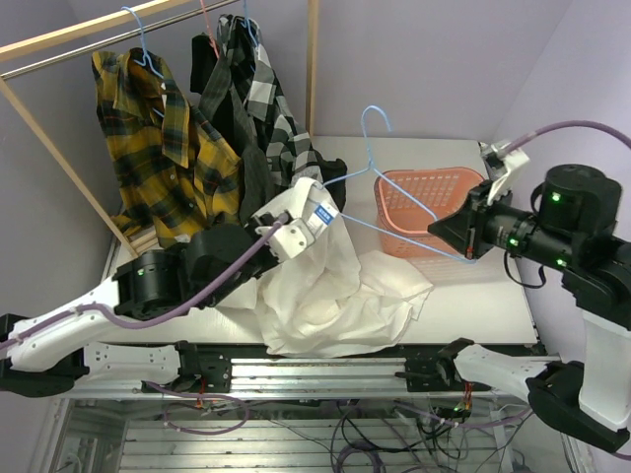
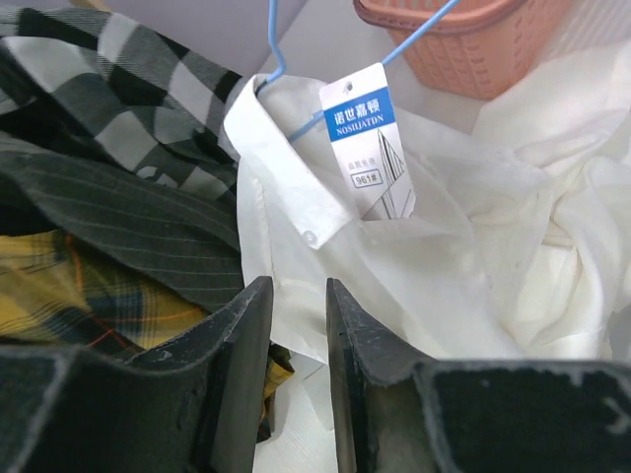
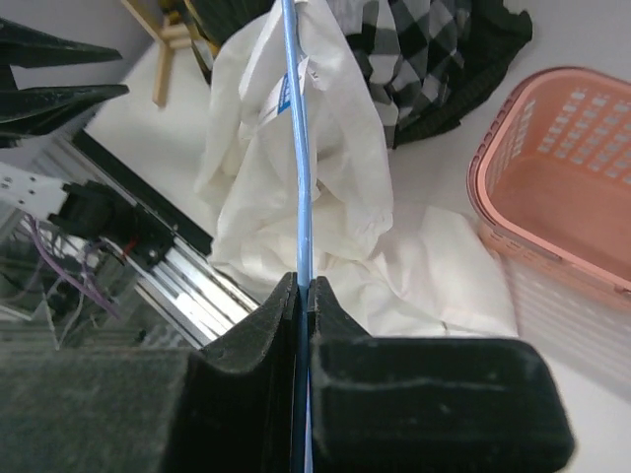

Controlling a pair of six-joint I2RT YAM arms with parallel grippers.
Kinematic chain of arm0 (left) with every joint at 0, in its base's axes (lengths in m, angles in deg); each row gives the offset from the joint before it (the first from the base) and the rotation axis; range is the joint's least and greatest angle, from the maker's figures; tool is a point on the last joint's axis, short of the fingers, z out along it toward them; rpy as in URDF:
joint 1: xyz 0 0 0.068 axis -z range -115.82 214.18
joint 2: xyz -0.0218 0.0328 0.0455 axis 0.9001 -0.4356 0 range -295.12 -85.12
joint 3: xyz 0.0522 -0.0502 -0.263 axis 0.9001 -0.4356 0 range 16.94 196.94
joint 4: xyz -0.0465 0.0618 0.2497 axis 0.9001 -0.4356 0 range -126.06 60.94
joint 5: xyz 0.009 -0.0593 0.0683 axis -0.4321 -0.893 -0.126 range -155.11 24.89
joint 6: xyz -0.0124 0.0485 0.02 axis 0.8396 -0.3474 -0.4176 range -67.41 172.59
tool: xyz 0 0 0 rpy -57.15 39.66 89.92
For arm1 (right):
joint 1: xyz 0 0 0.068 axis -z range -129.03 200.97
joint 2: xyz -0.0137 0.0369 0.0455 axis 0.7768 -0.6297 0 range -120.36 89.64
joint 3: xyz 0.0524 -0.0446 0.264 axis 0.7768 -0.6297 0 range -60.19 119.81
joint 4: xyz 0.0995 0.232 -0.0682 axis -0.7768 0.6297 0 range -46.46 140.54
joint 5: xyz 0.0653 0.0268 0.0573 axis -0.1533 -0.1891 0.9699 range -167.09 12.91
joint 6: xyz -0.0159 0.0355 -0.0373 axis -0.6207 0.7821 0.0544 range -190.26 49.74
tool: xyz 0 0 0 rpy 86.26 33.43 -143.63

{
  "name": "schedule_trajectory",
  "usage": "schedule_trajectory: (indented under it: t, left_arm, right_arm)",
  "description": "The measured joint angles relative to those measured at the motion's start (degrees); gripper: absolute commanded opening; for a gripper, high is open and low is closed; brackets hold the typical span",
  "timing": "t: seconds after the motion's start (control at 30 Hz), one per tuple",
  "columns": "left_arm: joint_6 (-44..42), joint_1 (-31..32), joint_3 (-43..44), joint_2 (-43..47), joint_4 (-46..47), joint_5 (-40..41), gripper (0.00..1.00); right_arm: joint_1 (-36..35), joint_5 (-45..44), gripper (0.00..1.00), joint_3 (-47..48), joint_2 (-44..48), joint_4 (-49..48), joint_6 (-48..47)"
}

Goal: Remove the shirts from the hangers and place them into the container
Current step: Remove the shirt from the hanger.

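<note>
Blue hanger [image 3: 302, 148] clamped in right tool [image 3: 302, 284], far end hidden in white shirt [image 2: 454, 286], left tool [image 2: 299, 288] apart

Top cam overlooks table [image 1: 483, 296] fr above/behind; both wrist cams close-up, sharing white shirt [image 2: 394, 266] & blue hanger [image 3: 301, 148].

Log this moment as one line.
right pincer: shut on blue hanger | left pincer: open near white shirt | white shirt: collar on hanger | basket: empty

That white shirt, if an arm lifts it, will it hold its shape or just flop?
Probably flop: the white shirt lies in soft crumpled folds on the table. Likely light, since a thin blue wire hanger holds up its collar. Pushed, it would probably bunch rather than slide.
</note>
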Motion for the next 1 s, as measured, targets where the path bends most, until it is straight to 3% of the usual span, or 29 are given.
schedule_trajectory:
  t: [0.4, 0.67, 1.0]
  left_arm:
    - [0.15, 0.0, -0.04, 4.24, 0.87, 1.51, 0.36]
    - [1.49, 0.0, -0.26, 8.07, 0.57, 1.46, 0.34]
    - [7.04, 0.0, -3.93, 13.55, 0.44, 2.4, 0.29]
  right_arm:
    - [0.0, 0.76, 0.0, 11.28, 2.56, 2.84, 6.47]
    - [0.0, 1.81, 0.0, 4.46, 6.14, 1.86, 8.9]
    - [0.0, -11.5, 0.0, 4.66, 1.75, -4.68, 7.32]
